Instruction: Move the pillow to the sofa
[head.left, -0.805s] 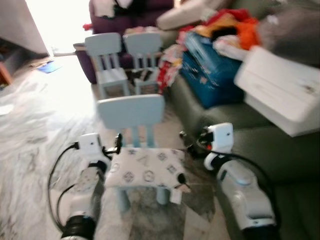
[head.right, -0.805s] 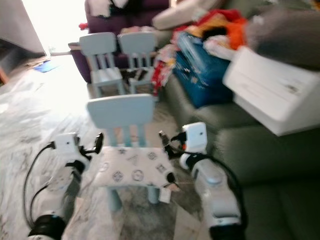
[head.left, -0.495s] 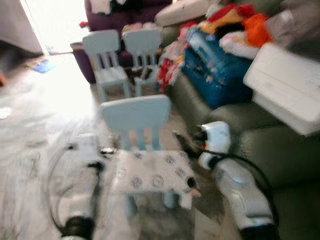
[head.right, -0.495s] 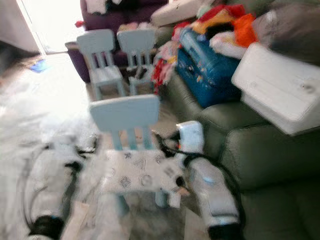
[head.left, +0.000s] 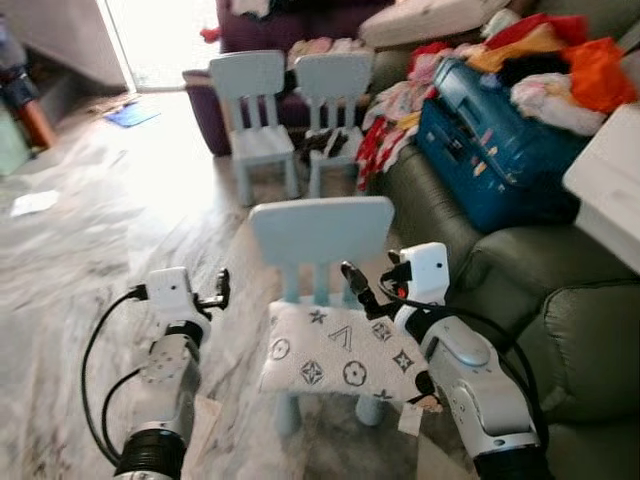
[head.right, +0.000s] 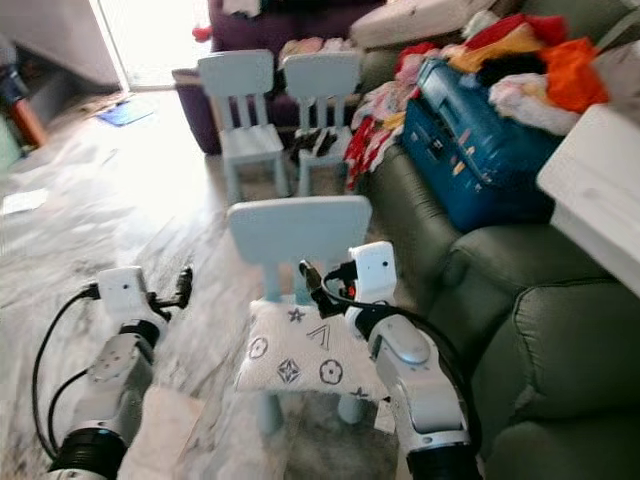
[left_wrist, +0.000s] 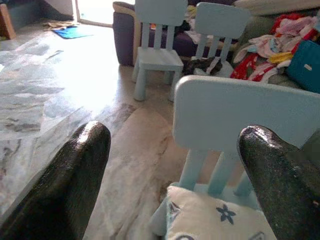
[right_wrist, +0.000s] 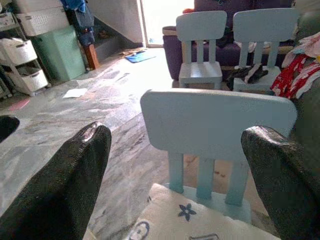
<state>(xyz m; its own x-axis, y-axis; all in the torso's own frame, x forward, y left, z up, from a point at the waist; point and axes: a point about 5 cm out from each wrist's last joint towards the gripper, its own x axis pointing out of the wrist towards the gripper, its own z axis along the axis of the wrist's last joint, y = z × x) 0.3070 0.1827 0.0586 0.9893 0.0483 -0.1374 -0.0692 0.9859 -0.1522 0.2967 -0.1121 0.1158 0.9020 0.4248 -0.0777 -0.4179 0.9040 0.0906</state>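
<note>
Pillow: you'll find the pillow (head.left: 335, 350) lying flat on the seat of the near chair (head.left: 322, 232), long axis running 9 to 3.
Right gripper (head.left: 352, 283): jaws apart, over the pillow's far edge at 12; this arm is nearer.
Left gripper (head.left: 222, 290): jaws apart, off the pillow's 9 o'clock side, not touching.
Sofa (head.left: 545, 310): at 3 from the pillow.
In your way: the chair back at 12; suitcase (head.left: 490, 150) and clothes (head.left: 545, 60) crowd the sofa's far end.
</note>
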